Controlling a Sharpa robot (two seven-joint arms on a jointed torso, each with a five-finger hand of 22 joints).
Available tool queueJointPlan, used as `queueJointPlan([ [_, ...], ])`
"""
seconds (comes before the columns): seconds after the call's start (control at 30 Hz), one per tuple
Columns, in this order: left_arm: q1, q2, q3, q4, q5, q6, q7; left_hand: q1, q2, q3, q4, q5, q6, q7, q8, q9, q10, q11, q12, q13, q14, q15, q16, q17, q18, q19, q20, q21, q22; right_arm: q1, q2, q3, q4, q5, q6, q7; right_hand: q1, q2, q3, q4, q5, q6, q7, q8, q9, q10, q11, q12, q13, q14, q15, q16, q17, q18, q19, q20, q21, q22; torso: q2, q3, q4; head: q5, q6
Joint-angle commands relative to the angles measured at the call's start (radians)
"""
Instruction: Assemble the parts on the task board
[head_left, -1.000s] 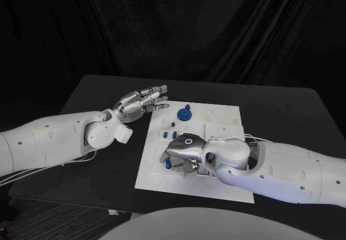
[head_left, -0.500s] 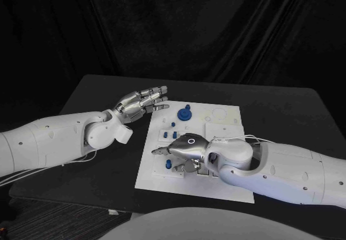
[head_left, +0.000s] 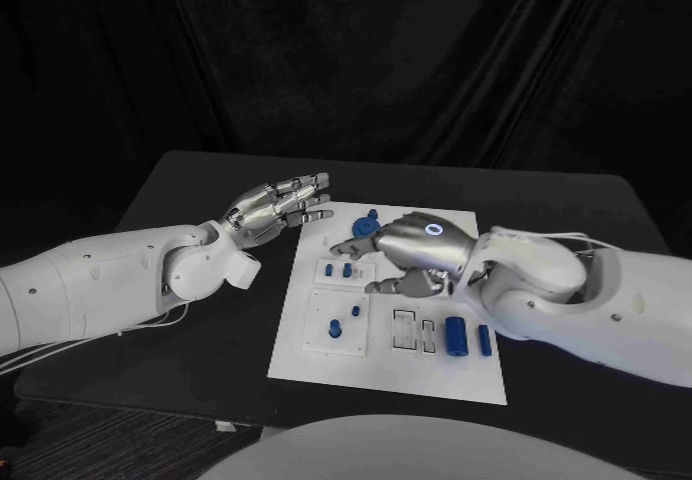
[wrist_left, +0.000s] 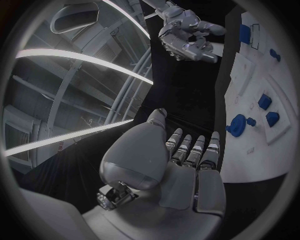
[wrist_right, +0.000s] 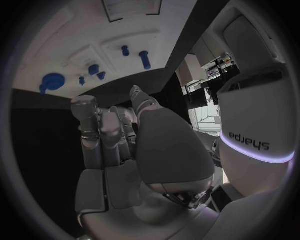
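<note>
Two hands, both empty. Right hand (head_left: 411, 255), fingers loosely curled, hovers over the task board (head_left: 335, 355) beside the round blue part (head_left: 369, 229), probably positioning to grasp. Left hand (head_left: 277, 208), fingers extended, waits off the board's far-left corner.

backdrop: black pleated curtain (head_left: 433, 80) | furniture: black table (head_left: 188, 190) | floor: dark
</note>
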Motion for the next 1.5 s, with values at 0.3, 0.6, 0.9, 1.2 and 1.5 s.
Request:
queueJointPlan([
  [0.3,-0.003,0.004,0.001,0.002,0.002,0.001,0.016,0.0,0.008,0.004,0.001,-0.002,-0.003,0.0,0.003,0.0,-0.006,0.001,0.004,0.001,0.001,0.002,0.004,0.001,-0.011,0.003,0.0,0.001,0.002,0.091,-0.18,0.0,0.046,0.317,-0.08,-0.042,-0.053,0.01,-0.036,-0.003,-0.009,0.351,0.021,0.097,0.055,0.496,-0.105,1.104,1.034,0.017,-0.072,0.006,0.02,0.014,-0.03,-0.059,-0.09,0.07,-0.006,-0.0008,-0.0024,-0.016,0.0],
  [0.6,-0.005,0.001,0.001,0.004,0.002,-0.005,0.018,0.0,0.008,0.004,0.001,-0.002,-0.002,0.0,0.003,0.0,-0.006,0.001,0.005,0.002,0.002,0.002,0.005,0.001,-0.011,0.004,0.0,0.002,0.003,0.057,-0.228,0.0,0.0,0.311,0.302,-0.387,-0.473,0.1,-0.184,0.135,0.002,0.518,-0.027,0.202,0.172,0.723,-0.135,1.363,1.49,0.16,-0.099,0.353,0.576,-0.021,0.074,-0.083,0.202,0.13,-0.002,0.0,-0.0026,-0.029,0.0],
  [0.9,-0.01,0.001,0.001,0.003,0.002,-0.001,0.02,-0.001,0.008,0.004,0.001,-0.002,-0.002,0.001,0.004,0.0,-0.005,0.002,0.006,0.002,0.003,0.002,0.005,0.001,-0.011,0.004,0.0,0.002,0.002,0.018,-0.237,-0.001,-0.017,0.306,0.497,-0.571,-0.621,0.123,-0.241,0.136,-0.08,0.651,-0.075,0.236,0.24,0.723,-0.176,1.363,1.49,0.17,-0.139,0.374,0.614,-0.075,0.15,-0.125,0.563,0.199,-0.003,-0.0005,-0.0027,-0.037,0.0],
  [1.2,-0.017,0.0,0.001,0.002,0.002,0.001,0.022,-0.002,0.008,0.004,0.001,-0.001,0.0,0.002,0.004,0.001,-0.005,0.002,0.005,0.002,0.003,0.003,0.006,0.001,-0.012,0.004,0.0,0.002,0.001,0.01,-0.239,-0.001,-0.011,0.305,0.524,-0.603,-0.629,0.136,-0.243,0.133,-0.076,0.641,-0.07,0.214,0.242,0.723,-0.172,1.363,1.49,0.17,-0.137,0.374,0.614,-0.075,0.147,-0.124,0.567,0.198,-0.004,-0.0005,-0.0025,-0.04,0.0],
  [1.5,-0.027,-0.004,0.001,-0.002,0.002,0.004,0.026,-0.002,0.009,0.005,0.001,-0.001,-0.003,0.003,0.004,0.0,-0.006,0.003,0.005,0.002,0.003,0.003,0.006,0.001,-0.012,0.004,0.0,0.001,0.0,-0.001,-0.237,-0.001,0.016,0.306,0.465,-0.589,-0.589,0.135,-0.238,0.127,-0.065,0.685,-0.084,0.233,0.305,0.723,-0.182,1.363,1.49,0.17,-0.149,0.374,0.614,-0.07,0.136,-0.131,0.564,0.193,-0.004,-0.0007,-0.0029,-0.039,0.0],
])
